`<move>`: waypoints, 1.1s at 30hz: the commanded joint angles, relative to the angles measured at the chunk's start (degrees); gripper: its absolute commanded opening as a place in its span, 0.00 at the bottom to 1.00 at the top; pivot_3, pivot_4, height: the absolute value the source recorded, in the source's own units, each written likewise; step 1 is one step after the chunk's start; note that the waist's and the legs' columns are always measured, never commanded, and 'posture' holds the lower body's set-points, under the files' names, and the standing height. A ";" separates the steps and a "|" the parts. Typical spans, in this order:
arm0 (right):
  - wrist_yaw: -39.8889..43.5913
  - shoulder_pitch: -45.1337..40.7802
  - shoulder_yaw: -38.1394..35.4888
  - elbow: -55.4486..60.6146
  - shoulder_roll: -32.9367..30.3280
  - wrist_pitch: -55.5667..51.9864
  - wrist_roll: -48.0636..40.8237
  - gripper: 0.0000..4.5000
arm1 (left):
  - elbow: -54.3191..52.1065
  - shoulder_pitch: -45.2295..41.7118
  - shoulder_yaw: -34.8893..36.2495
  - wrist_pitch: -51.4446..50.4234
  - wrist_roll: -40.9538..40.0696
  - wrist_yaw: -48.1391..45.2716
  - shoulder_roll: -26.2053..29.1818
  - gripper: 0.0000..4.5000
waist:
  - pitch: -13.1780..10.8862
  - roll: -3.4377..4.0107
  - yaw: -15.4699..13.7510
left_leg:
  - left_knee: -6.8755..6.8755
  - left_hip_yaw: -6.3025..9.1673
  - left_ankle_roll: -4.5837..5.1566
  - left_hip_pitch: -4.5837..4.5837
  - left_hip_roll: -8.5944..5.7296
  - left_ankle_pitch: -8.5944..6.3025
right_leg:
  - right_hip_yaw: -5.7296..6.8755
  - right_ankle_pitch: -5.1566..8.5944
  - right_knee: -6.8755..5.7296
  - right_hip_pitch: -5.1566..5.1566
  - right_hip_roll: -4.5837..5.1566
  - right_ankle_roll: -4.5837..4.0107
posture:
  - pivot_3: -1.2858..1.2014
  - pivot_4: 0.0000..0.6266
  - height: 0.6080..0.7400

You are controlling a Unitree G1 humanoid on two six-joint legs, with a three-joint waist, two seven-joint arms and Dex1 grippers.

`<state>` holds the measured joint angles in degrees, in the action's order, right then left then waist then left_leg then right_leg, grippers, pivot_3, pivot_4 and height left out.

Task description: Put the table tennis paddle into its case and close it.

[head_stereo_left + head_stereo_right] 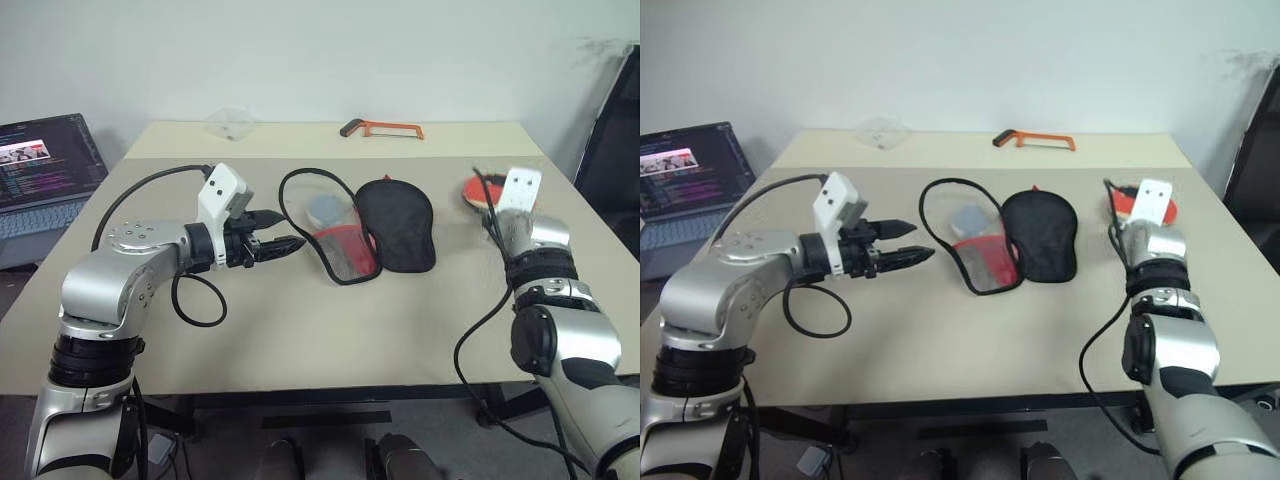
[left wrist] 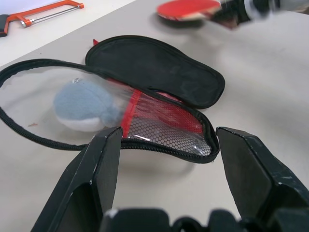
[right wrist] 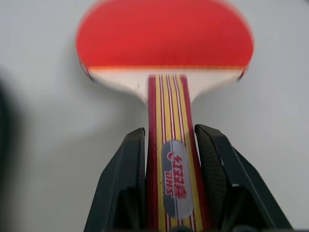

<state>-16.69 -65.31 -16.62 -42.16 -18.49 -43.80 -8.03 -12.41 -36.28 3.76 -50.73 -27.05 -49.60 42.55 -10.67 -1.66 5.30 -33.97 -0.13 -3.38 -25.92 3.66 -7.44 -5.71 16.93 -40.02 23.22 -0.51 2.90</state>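
Observation:
The case [image 1: 397,225] lies unzipped and spread open at the table's middle, black flap to the right, clear and red mesh half [image 2: 164,125] to the left with a light blue and white plush toy [image 2: 82,104] inside. My left gripper [image 1: 292,228] hovers open just left of the case, pointing at it, nothing between its fingers [image 2: 104,164]. At the right, my right gripper [image 3: 170,133] is shut on the striped wooden handle of the table tennis paddle [image 3: 164,36]. The red face [image 1: 478,190] points away from me and is held a little above the table, clear of the case.
An orange hacksaw [image 1: 385,128] and a crumpled clear plastic piece [image 1: 232,122] lie near the table's far edge. A laptop [image 1: 45,170] stands off the table's left side, a black screen [image 1: 615,150] off its right. Bare beige tabletop [image 1: 330,330] stretches in front of the case.

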 commanded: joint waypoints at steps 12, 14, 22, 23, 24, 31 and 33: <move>-0.86 6.15 2.41 27.13 12.60 -17.18 -0.43 0.01 | -1.11 0.88 1.35 0.46 -1.12 -0.08 1.49 0.75 | 0.02 -0.03 -1.54 | -0.01 0.01 0.00 -0.06 -0.03 -0.01 | 0.15 0.06 0.04 -0.02 0.09 -0.09 | 0.52 0.24 1.00; -2.59 5.31 0.03 24.45 11.94 -15.73 -0.25 0.01 | -1.14 1.16 1.32 0.50 -1.08 0.01 1.62 0.75 | 0.02 -0.04 -1.56 | -0.03 0.00 0.00 -0.05 -0.03 -0.01 | 0.13 0.05 0.05 -0.02 0.10 -0.08 | 0.52 0.24 1.00; -2.27 -2.66 -3.96 -0.17 4.93 -0.55 0.24 0.44 | -0.55 0.77 0.47 0.59 -0.94 0.93 0.72 0.75 | 0.02 -0.04 -1.13 | 0.01 -0.04 0.00 -0.04 0.00 -0.01 | 0.11 0.07 0.06 0.00 0.06 -0.11 | 0.52 0.24 1.00; -2.21 -3.56 -4.07 -2.82 4.48 1.09 0.19 0.53 | -0.59 0.70 0.38 0.57 -0.98 0.98 0.62 0.75 | 0.02 -0.04 -0.94 | 0.03 -0.03 0.00 -0.04 0.00 -0.01 | 0.11 0.08 0.07 0.00 0.05 -0.12 | 0.52 0.24 1.00; -2.15 -4.67 -4.43 -6.25 4.11 3.15 0.00 0.61 | -0.58 0.68 0.25 0.59 -0.92 1.11 0.51 0.75 | 0.02 -0.04 -0.70 | 0.03 -0.03 0.00 -0.04 0.00 -0.01 | 0.11 0.08 0.07 0.00 0.05 -0.12 | 0.52 0.24 1.00; -3.82 -8.84 -5.19 -23.97 2.60 15.34 -0.01 0.99 | -1.60 1.30 0.26 0.01 -1.19 1.92 0.37 0.75 | 0.02 -0.04 -0.25 | 0.06 -0.02 0.00 -0.04 0.00 -0.01 | 0.10 0.08 0.08 0.00 0.04 -0.13 | 0.52 0.24 1.00; -4.05 -8.92 -5.07 -26.94 2.68 17.76 0.05 0.99 | -2.30 1.68 0.50 -0.43 -1.38 2.28 0.43 0.75 | 0.02 -0.04 -0.25 | 0.05 -0.02 0.00 -0.04 -0.01 -0.01 | 0.09 0.08 0.07 0.00 0.04 -0.13 | 0.52 0.24 1.00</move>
<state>-20.22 -72.05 -21.30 -68.21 -15.09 -29.19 -7.89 -11.92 -34.38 3.14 -50.99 -27.38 -47.84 42.58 -10.66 -1.70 5.05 -33.92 -0.15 -3.37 -25.96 3.64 -7.45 -5.62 17.00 -39.94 23.21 -0.47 2.77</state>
